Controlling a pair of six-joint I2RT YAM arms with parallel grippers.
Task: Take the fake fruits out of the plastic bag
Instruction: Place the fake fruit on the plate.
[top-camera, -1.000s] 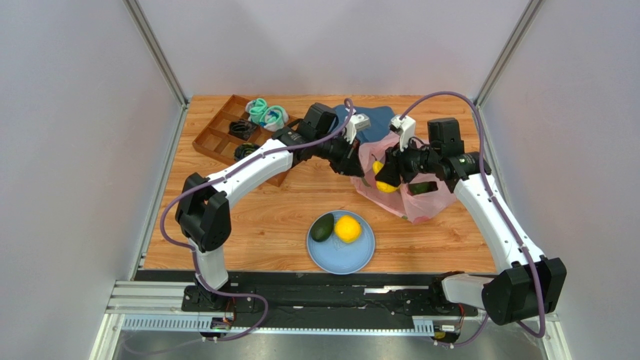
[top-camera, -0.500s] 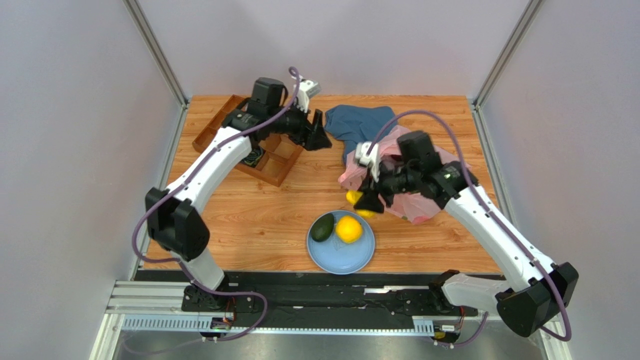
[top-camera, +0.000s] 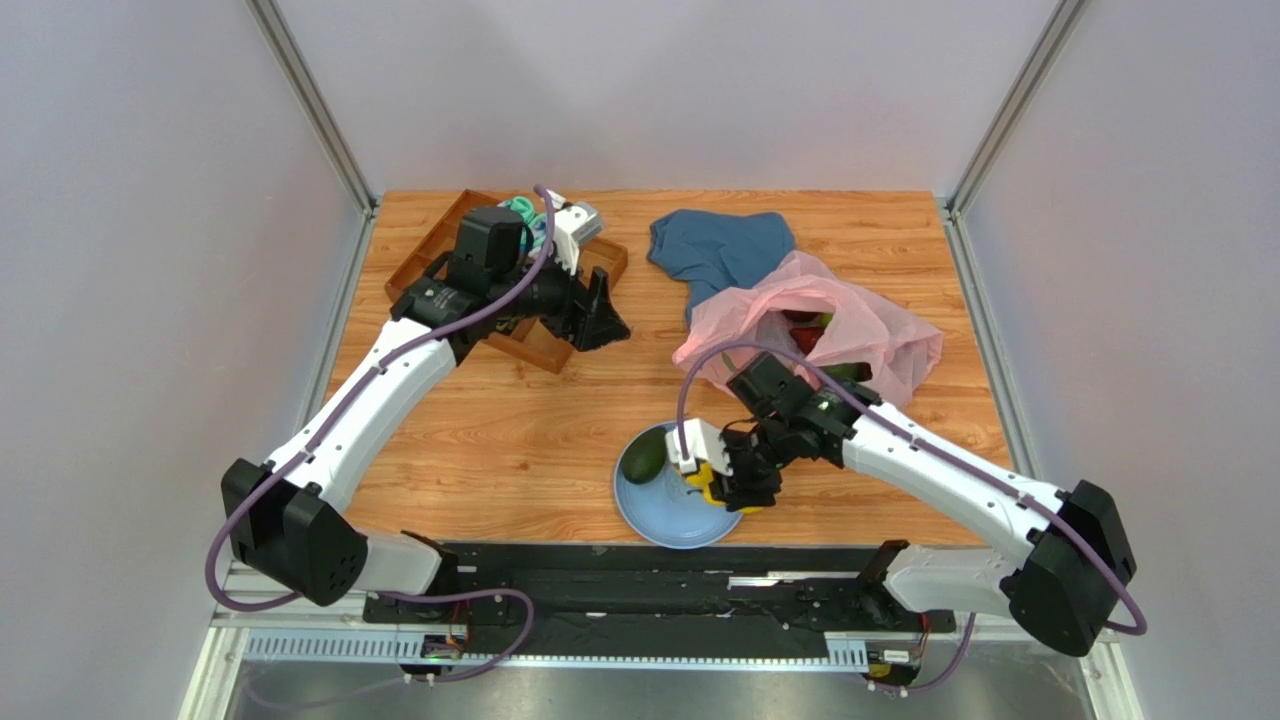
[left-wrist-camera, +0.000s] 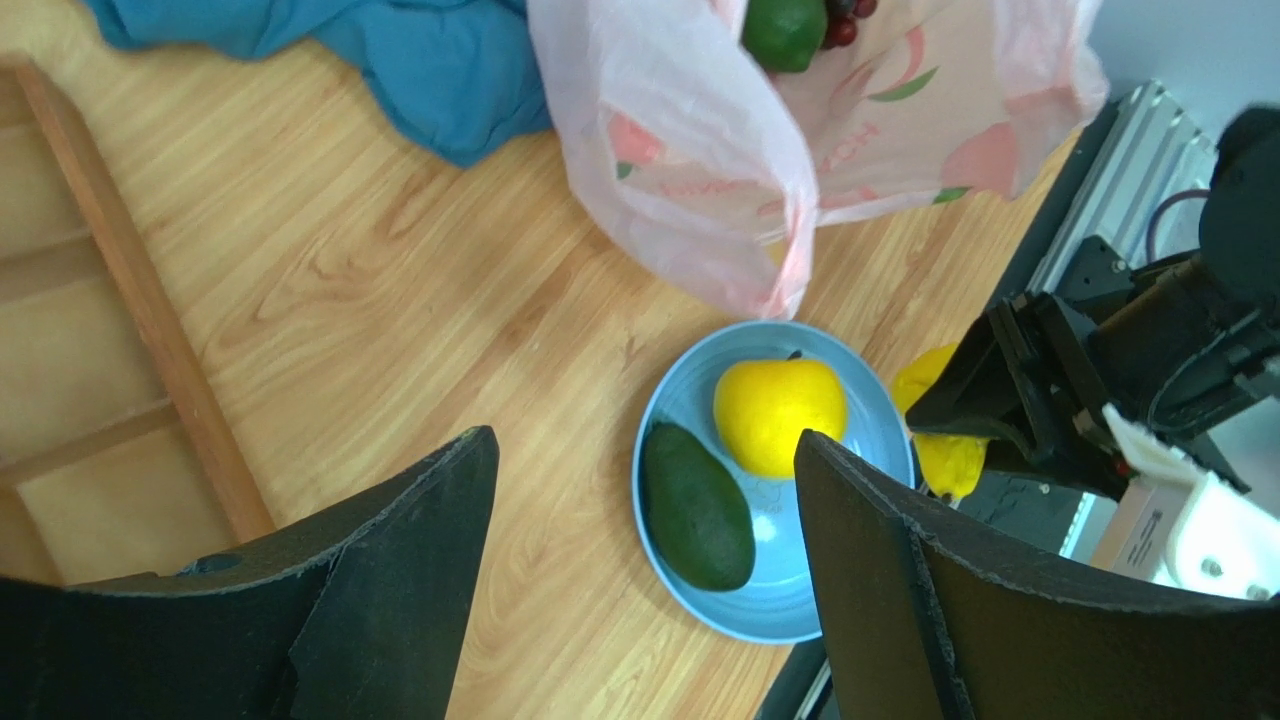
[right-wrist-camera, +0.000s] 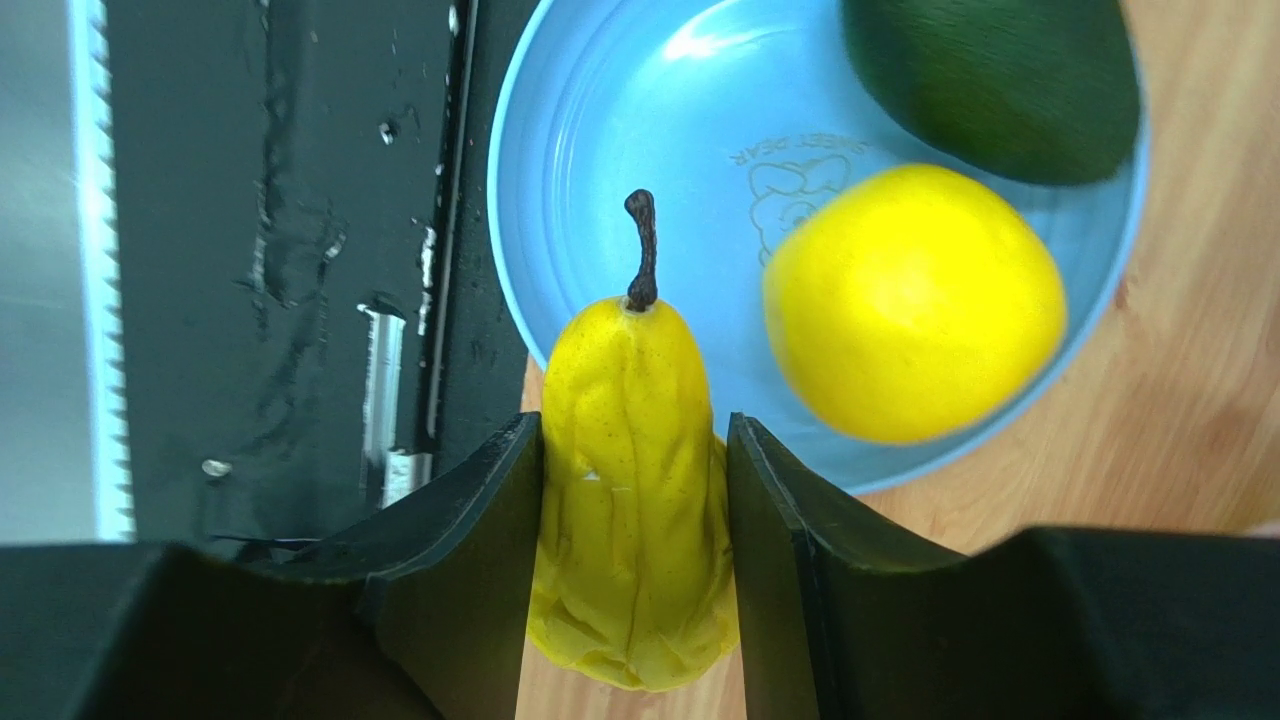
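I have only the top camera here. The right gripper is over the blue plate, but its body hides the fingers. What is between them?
Observer: A yellow pear, clamped by the right gripper, with its stem end over the plate.
Operator: Thank you. Does the left gripper hold anything? From above I cannot tell.
Observer: No. In its wrist view the left gripper is open, with nothing in it.

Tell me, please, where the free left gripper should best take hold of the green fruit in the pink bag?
Probably across its round middle, from above through the open mouth: the green fruit lies uncovered just inside the pink bag, with dark red fruit close beside it.
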